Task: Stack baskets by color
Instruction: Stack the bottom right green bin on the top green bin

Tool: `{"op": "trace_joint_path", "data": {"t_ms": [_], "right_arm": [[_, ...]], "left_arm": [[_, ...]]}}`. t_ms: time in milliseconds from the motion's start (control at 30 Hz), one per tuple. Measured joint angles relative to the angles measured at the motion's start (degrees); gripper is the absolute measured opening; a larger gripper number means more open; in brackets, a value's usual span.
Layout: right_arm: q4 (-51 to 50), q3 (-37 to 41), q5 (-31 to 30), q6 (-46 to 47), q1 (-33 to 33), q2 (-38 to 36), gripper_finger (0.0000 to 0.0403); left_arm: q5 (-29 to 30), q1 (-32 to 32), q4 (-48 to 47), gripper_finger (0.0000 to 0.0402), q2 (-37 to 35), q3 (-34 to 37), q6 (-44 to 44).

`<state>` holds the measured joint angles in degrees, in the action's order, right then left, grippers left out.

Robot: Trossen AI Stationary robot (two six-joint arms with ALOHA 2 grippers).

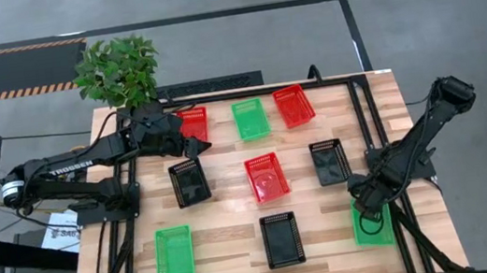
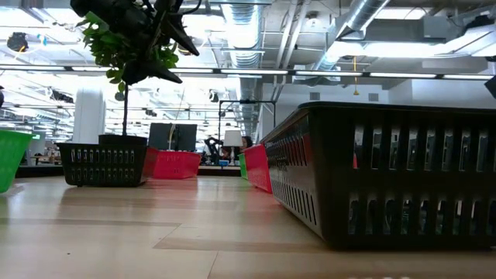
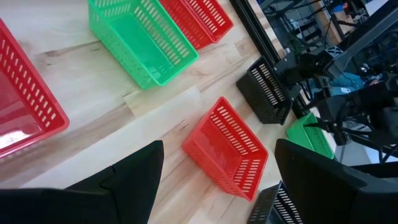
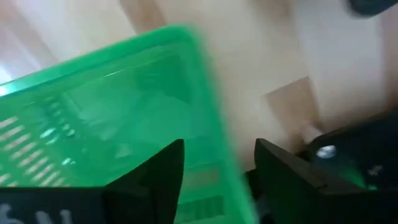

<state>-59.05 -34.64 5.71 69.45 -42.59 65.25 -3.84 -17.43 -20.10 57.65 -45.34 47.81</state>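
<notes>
While nine baskets lie spread over the wooden table (image 1: pixel 236 222), none sits inside another; all are small, shallow, rectangular tubs of one size, with slotted mesh walls and open tops. Along the far edge stand a red basket (image 1: pixel 193 124) at left, a green basket (image 1: pixel 250 119) in the middle and a second red one (image 1: pixel 294 105) to its right. Across the middle row lie a black basket (image 1: pixel 189 181) on the left, a third red basket (image 1: pixel 267 177) at the centre, slightly tilted, and another black one (image 1: pixel 330 161) on the right. Near the front edge sit a green basket (image 1: pixel 174 251) at left, a black basket (image 1: pixel 282 239) in the middle and a third green one (image 1: pixel 372 225) at right. The right gripper (image 4: pixel 217 165) is down at that near-right green basket, its fingers standing apart on either side of one wall, one inside and one outside; whether they press the plastic cannot be told. The left gripper (image 3: pixel 217 180) hangs over the far-left part of the table, beside the far-left red basket, with its jaws wide and nothing between them; its wrist view looks past them to the central red basket and the far green one. A potted plant (image 1: pixel 118 70) stands at the far-left corner. From table height, the near black basket fills the right of the low view, its wall showing rows of upright slots.
</notes>
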Motion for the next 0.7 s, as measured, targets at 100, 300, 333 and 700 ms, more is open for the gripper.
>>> {"op": "trace_joint_path", "data": {"t_ms": [100, 300, 333, 700], "right_arm": [[0.2, 0.4, 0.2, 0.0, 0.0, 0.0, 0.0176], [0.1, 0.9, 1.5, -0.4, 0.0, 2.9, 0.0069], [0.1, 0.8, 2.0, -0.7, 0.0, 3.4, 0.0046], [1.6, -2.3, 2.1, 0.7, 0.4, 2.3, 0.0009]], "left_arm": [[0.0, 0.0, 0.0, 0.0297, 0.0, 0.0, 0.0], [0.0, 0.0, -0.3, 0.0297, 0.0, 0.0, -0.3], [0.0, 0.0, -0.3, 0.0297, 0.0, 0.0, -0.3], [0.0, 0.0, -0.7, 0.0297, 0.0, 0.0, -0.4]]}}
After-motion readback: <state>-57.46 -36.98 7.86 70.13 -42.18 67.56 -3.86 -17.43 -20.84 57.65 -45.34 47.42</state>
